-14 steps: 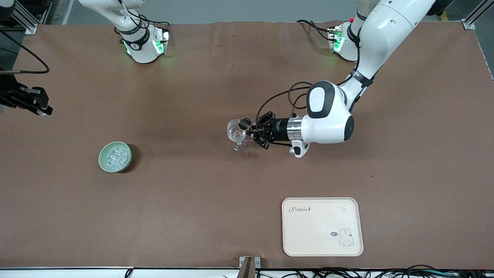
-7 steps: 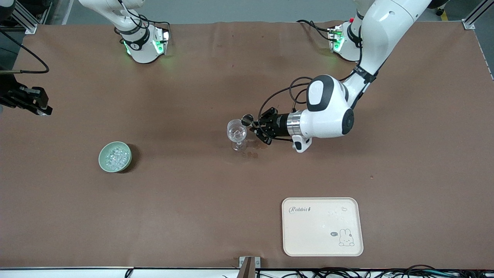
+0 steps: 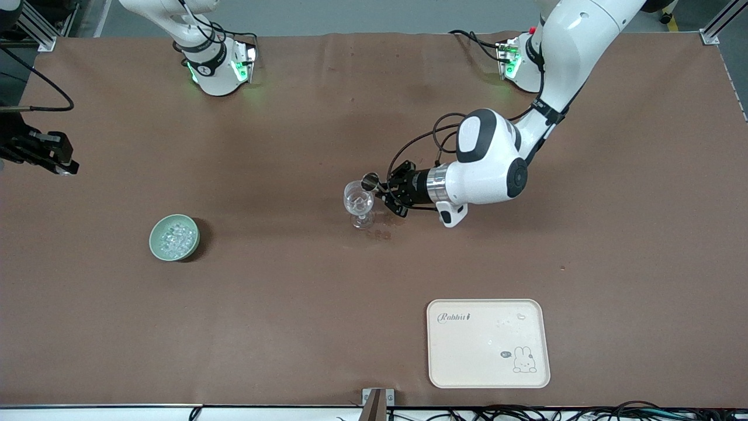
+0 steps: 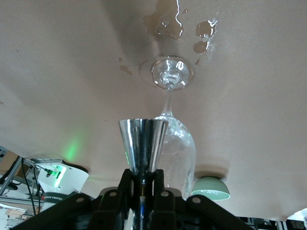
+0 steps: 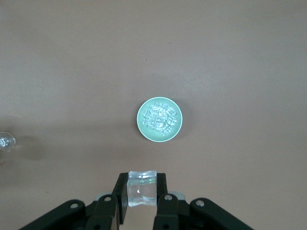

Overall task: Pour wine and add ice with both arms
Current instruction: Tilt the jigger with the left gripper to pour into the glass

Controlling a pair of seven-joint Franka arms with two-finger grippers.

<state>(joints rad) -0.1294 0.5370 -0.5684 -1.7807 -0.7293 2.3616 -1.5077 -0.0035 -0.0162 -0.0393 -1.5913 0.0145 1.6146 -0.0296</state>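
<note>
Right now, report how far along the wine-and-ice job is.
Done: an ice cube is picked; the right gripper is shut on it, high over the green bowl. In hand: the left gripper tips the jigger at the wine glass. Left: dropping the ice in.

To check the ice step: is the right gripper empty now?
No; in the right wrist view the right gripper is shut on a clear ice cube, high above the green bowl.

A shiny metal jigger (image 3: 370, 181), tipped sideways, sits mid-frame at the rim of the glass. Clear ice chunks (image 3: 174, 237) fill a bowl at lower left; one clear ice cube (image 5: 141, 189) shows bottom centre in the right wrist view.
</note>
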